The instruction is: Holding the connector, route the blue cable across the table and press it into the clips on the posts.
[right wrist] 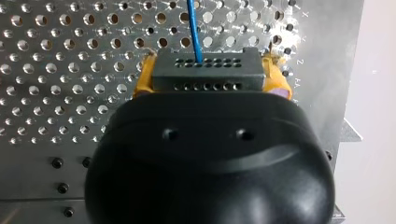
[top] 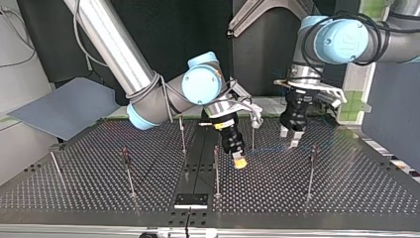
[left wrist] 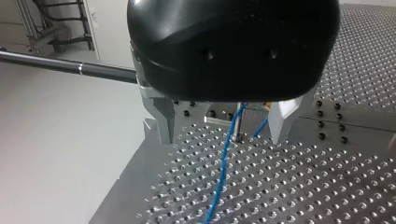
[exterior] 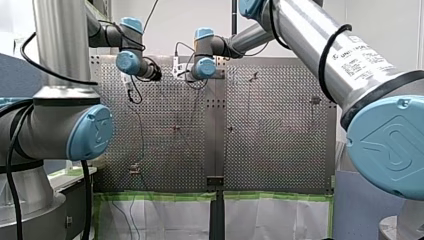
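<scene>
Connector: dark grey block (right wrist: 205, 77) with rows of small holes in its face, clamped between the yellow pads (right wrist: 142, 79) of the right hand, above the perforated desk (top: 346, 188)
Right hand (top: 239, 161): closed on the connector, one pad on each short side; in the top view it points down and leans toward the camera, its yellow tip low over the desk near the middle seam
Blue cable (right wrist: 193, 28): comes out of the connector's face and runs away over the holes; in the left wrist view a blue strand (left wrist: 223, 172) lies along the desk and passes through the gap between the left hand's fingers
Left hand (top: 290, 137): black body, metal fingers (left wrist: 161, 123) spread wide with nothing gripped, tips just above the desk; in the top view it hangs near the right hand, to that view's right of it
Posts: thin upright rods; one (top: 216, 171) stands just beside the right hand, another (top: 310, 171) near the left hand, a third (top: 130, 173) well apart at the top view's left; their clips are too small to tell whether the cable sits in any
</scene>
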You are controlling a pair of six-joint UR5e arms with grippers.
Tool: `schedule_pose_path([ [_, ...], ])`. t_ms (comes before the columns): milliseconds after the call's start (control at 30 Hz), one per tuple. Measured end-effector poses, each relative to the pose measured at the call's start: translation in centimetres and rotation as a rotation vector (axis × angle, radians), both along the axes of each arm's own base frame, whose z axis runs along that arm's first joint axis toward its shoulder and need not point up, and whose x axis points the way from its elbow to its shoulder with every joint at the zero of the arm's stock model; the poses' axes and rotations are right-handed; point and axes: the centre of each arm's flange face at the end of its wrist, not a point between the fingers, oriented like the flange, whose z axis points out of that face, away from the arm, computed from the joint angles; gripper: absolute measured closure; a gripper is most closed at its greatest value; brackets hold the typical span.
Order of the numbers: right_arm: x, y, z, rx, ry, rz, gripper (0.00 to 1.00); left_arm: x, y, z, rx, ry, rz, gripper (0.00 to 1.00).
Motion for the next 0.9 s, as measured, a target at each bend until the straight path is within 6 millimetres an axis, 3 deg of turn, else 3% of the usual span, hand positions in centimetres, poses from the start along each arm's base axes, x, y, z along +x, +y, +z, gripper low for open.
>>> schedule_pose_path([
  [167,0.0,0.0,0.0,0.000,0.001,0.000,1.00,1.4,-0.5,-0.9,-0.001,-0.003,0.001,0.00],
  [533,0.0,0.0,0.0,0.001,0.001,0.000,1.00,4.6,-1.8,-0.8,-0.006,-0.035,0.039,0.00],
  [833,0.0,0.0,-0.1,0.004,0.005,0.000,1.00,6.6,-1.6,-2.9,0.007,0.009,0.082,0.00],
  [900,-0.1,0.0,-0.1,0.004,0.005,0.000,1.00,6.8,-1.5,-3.0,0.008,0.012,0.093,0.05],
])
